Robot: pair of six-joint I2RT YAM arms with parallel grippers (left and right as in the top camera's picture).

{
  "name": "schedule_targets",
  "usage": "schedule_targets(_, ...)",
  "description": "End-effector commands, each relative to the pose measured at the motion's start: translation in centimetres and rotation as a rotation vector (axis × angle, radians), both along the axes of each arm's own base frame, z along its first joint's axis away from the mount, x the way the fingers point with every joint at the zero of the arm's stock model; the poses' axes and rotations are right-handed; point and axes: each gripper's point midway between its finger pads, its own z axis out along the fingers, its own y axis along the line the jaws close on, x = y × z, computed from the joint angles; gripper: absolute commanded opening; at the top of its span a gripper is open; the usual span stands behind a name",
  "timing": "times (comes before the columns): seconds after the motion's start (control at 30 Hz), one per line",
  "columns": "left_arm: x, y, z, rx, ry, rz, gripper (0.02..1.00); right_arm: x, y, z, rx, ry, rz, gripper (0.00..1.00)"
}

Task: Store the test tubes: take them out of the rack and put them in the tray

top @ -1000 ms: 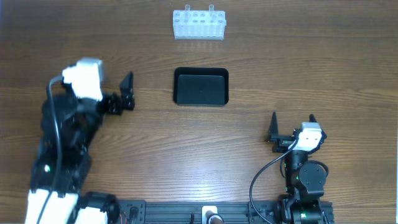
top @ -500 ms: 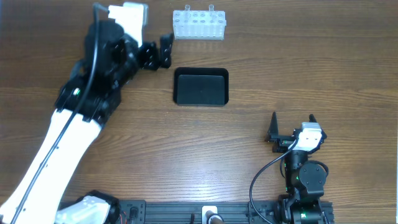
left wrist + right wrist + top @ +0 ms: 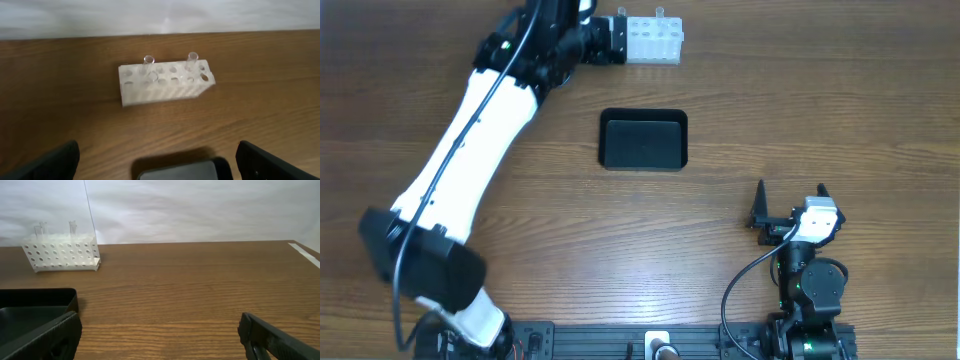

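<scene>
Left claw (image 3: 613, 28): spread wide and holding nothing, hanging above the counter (image 3: 840, 100) over the gap between the tray (image 3: 643, 143) and the rack (image 3: 648, 40), pointed at the rack
Right claw (image 3: 790, 200): also spread with nothing in it, at about 4 o'clock from the tray and well apart from everything
Test tubes (image 3: 148, 62): two clear ones, upright in the rack's 12 o'clock row, one near the 9 o'clock end and the second tube (image 3: 191, 59) toward the 3 o'clock end
Rack: white with many holes, standing free at 12 o'clock on the counter
Tray: black and shallow, just at 6 o'clock from the rack, with no tube in it yet
Risk to the rack: it looks light and nothing pins it down, so a finger catching its rim would likely shove or tip it, and a tube drawn out on a slant could drag it up too
Risk to a tube: smooth and thin, with only a short top standing proud, so a loose pinch may let it slip and a hard one may crack it
Risk at the tray: a round tube let go from high up could bounce or roll over the low wall
In the way: the rack's empty 6 o'clock rows lie between claw and tubes, so I'd say coming straight down is safer than coming in from the side
Help at hand: the right claw is too far off to steady the rack
</scene>
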Motion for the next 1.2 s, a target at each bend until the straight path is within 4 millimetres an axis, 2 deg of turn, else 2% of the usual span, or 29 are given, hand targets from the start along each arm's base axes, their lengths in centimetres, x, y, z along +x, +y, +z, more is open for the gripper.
schedule_targets(0.03,2.5,-1.5,-2.0,0.011,0.033,0.006,0.996,0.0,0.1,-0.2,-0.007,0.001,0.004,0.993)
schedule_targets(0.33,6.4,-3.0,-6.0,0.043,0.101,0.005,0.996,0.0,0.1,-0.2,-0.007,0.001,0.004,0.993)
schedule_targets(0.57,8.0,-3.5,-9.0,0.062,0.134,0.011,0.974,0.0,0.1,-0.2,-0.007,0.001,0.004,0.991)
schedule_targets(0.9,9.6,-3.4,-11.3,0.074,0.144,0.026,0.961,0.0,0.1,-0.2,-0.007,0.001,0.004,0.991)
schedule_targets(1.2,10.6,-3.8,-11.7,0.061,0.112,0.026,0.934,0.0,0.1,-0.2,-0.007,0.001,0.004,0.993)
